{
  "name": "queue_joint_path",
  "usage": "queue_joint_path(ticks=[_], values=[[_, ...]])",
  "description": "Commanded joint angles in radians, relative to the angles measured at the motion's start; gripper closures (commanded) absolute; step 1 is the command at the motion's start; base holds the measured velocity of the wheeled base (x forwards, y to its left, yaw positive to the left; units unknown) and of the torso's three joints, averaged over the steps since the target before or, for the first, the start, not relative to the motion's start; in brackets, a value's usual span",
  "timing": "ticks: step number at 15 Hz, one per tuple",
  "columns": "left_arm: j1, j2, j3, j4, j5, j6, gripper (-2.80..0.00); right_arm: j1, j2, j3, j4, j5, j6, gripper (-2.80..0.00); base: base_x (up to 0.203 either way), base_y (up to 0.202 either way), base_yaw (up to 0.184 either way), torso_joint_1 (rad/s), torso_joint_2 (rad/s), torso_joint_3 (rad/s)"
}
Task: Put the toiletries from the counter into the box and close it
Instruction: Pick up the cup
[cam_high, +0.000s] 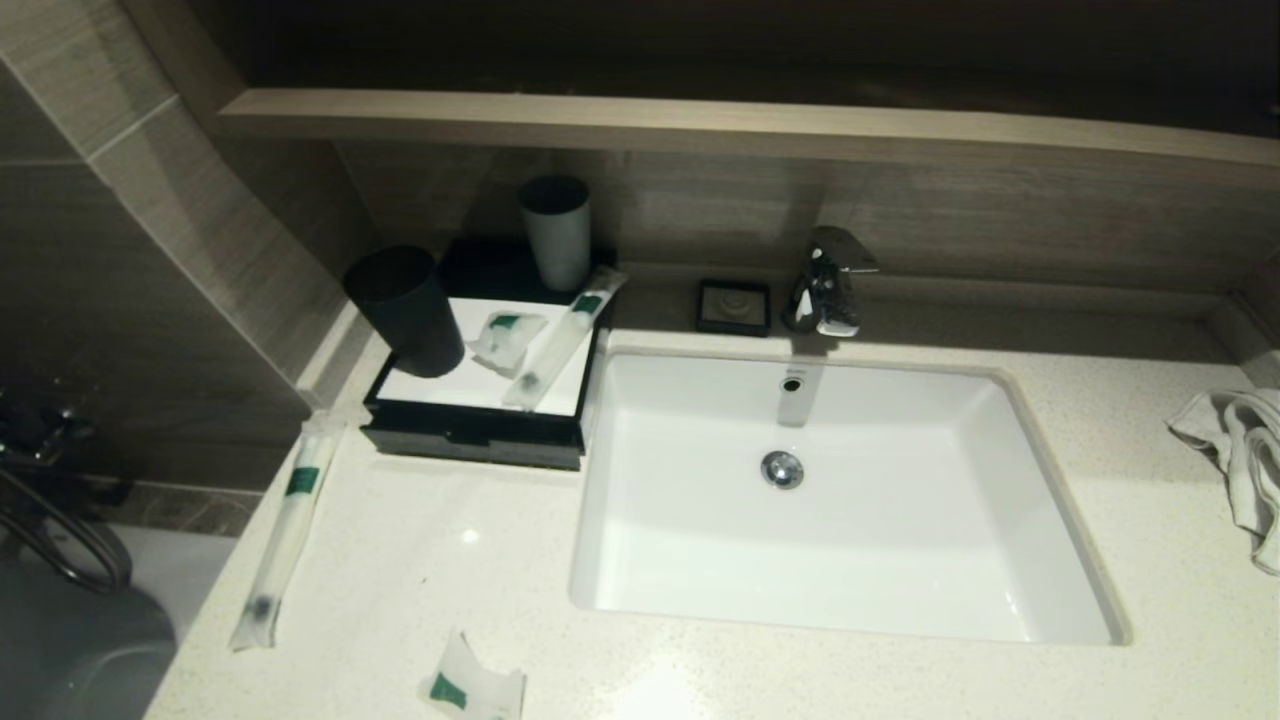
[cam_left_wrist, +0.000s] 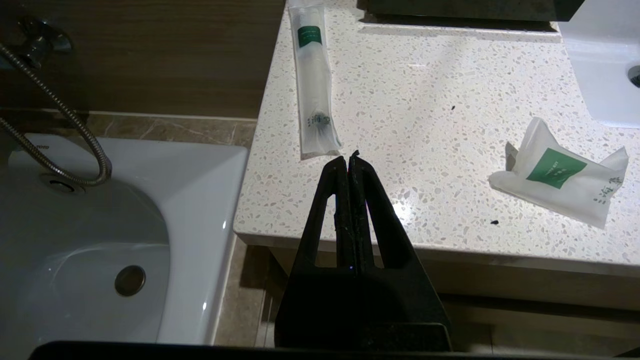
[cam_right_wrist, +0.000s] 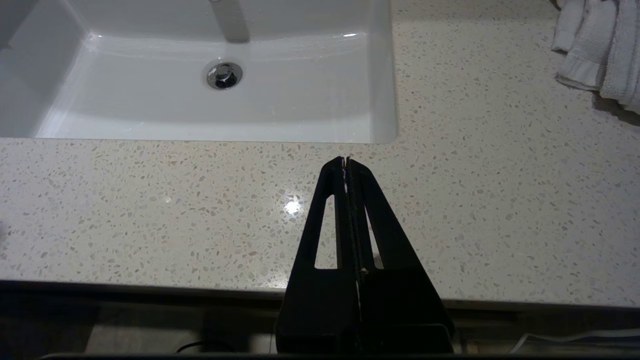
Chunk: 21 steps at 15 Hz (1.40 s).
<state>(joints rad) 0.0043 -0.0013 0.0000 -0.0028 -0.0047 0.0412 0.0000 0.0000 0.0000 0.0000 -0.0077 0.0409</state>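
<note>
On the speckled counter (cam_high: 420, 560), one long tube (cam_high: 283, 530) lies along twelve-to-six at the sink's (cam_high: 850, 500) nine o'clock — beside the box (cam_high: 470, 425). Left gripper (cam_left_wrist: 348, 161) and right gripper (cam_right_wrist: 346, 161) are pressed together, empty.

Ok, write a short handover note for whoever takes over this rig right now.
Left gripper: shut, empty, parked off the counter's front edge.
Right gripper: shut, empty, parked at the front edge by the sink.
On the counter: one long tube at the left edge, one sachet near the front.
On top of the box, not inside: the second tube, the second sachet and a black cup.
Done: nothing. Left: all four packets into the box, then close it.
</note>
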Motion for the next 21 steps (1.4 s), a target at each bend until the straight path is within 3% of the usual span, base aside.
queue_joint_path(ticks=[1, 21], values=[[0.000, 0.001, 0.000, 0.000, 0.000, 0.002, 0.00, 0.000, 0.001, 0.000, 0.000, 0.000, 0.001, 0.00, 0.000, 0.000, 0.000, 0.000, 0.00, 0.000], [0.000, 0.001, 0.002, 0.009, -0.005, 0.026, 0.00, 0.000, 0.000, 0.000, 0.000, 0.000, -0.001, 0.00, 0.000, 0.000, 0.000, 0.000, 0.00, 0.000]])
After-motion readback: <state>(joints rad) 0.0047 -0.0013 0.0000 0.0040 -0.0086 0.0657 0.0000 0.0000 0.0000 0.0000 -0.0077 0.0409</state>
